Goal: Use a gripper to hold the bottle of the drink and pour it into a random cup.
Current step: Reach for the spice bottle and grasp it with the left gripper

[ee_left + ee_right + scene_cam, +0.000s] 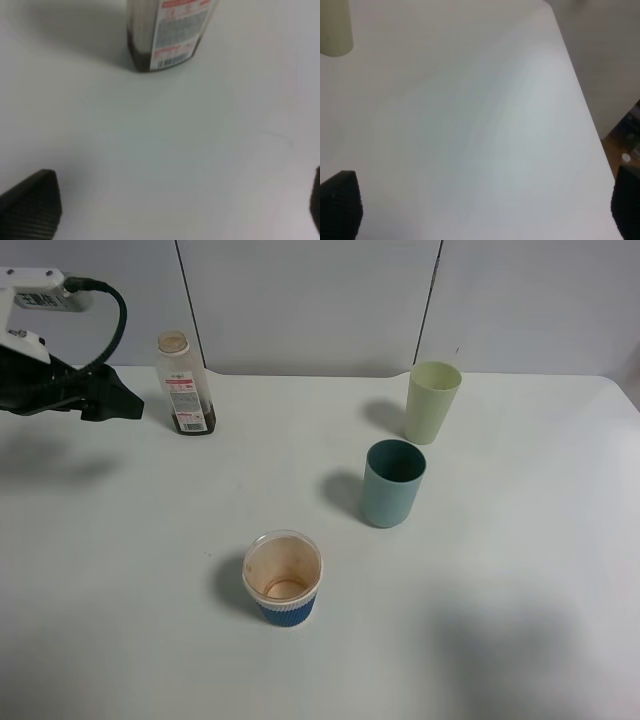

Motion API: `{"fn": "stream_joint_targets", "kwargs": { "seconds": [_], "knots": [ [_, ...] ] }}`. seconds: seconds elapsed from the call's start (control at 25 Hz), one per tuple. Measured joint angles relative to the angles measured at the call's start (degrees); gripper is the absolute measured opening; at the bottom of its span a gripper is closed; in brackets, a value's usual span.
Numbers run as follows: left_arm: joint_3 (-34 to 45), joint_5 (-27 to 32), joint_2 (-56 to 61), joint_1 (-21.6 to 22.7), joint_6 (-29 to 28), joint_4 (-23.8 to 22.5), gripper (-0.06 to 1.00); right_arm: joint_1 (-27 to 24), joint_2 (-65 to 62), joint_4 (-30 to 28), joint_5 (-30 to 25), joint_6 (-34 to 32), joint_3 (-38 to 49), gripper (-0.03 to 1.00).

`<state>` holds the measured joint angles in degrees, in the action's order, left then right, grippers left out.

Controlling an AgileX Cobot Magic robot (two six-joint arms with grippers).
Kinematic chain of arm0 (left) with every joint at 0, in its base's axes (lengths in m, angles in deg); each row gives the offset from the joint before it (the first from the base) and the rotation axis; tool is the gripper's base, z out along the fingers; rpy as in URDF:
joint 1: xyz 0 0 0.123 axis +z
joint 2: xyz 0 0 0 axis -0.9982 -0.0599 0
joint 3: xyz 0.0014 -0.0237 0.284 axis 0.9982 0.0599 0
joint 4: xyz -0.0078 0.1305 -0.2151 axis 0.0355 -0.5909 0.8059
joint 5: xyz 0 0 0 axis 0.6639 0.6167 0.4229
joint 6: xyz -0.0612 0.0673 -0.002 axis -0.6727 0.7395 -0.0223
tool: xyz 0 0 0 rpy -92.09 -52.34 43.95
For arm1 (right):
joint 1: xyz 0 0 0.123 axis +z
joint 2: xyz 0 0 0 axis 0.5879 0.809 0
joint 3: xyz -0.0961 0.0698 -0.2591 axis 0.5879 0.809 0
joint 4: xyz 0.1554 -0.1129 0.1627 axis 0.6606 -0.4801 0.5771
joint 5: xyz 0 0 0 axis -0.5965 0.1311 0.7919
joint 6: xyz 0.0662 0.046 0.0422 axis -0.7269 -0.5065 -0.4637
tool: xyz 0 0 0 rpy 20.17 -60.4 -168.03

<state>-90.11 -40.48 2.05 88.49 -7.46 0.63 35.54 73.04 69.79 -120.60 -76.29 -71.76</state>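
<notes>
The bottle [185,385] stands upright at the back left of the table, with a red-and-white label and a little dark brown drink [192,423] at its bottom. My left gripper [122,403] hangs just left of it, a short gap away, open and empty. In the left wrist view the bottle's base [165,35] lies ahead of the wide-apart dark fingertips [30,207]. The teal cup [392,483] stands upright and empty right of centre. My right gripper [485,207] is open and empty over bare table; it is out of the exterior high view.
A taller pale yellow-green tumbler [432,402] stands behind the teal cup; it also shows in the right wrist view [335,30]. A blue ribbed paper cup [283,578] with a stained inside stands at the front centre. The table's right edge [585,115] runs near my right gripper.
</notes>
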Motion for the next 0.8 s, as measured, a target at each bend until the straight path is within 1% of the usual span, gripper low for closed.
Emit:
{"fn": "stream_joint_targets", "kwargs": {
  "seconds": [0.08, 0.2, 0.44, 0.52, 0.68, 0.76, 0.8],
  "knots": [
    [0.0, -1.9, -2.1, 0.1, 7.1, 3.6, 0.98, 0.0, 0.0, 0.0, 0.0, 0.0, 0.0, 0.99],
    [0.0, -4.8, -5.2, 1.1, 15.3, 5.6, 0.98, 0.0, 0.0, 0.0, 0.0, 0.0, 0.0, 0.99],
    [0.0, -9.5, -10.8, 3.9, 25.3, 7.4, 0.98, 0.0, 0.0, 0.0, 0.0, 0.0, 0.0, 0.99],
    [-0.3, -10.3, -12.3, 4.7, 29.4, 9.5, 0.98, 0.0, 0.0, 0.0, 0.0, 0.0, 0.0, 0.99],
    [-2.5, -11.1, -15.2, 5.3, 40.2, 16.8, 0.98, 0.0, 0.0, 0.0, 0.0, 0.0, 0.0, 0.99],
    [-3.3, -12.3, -16.0, 5.3, 44.0, 18.3, 0.98, 0.0, 0.0, 0.0, 0.0, 0.0, 0.0, 0.99],
    [-3.6, -12.9, -16.3, 5.3, 44.9, 18.4, 0.98, 0.0, 0.0, 0.0, 0.0, 0.0, 0.0, 0.99]
  ]
}}
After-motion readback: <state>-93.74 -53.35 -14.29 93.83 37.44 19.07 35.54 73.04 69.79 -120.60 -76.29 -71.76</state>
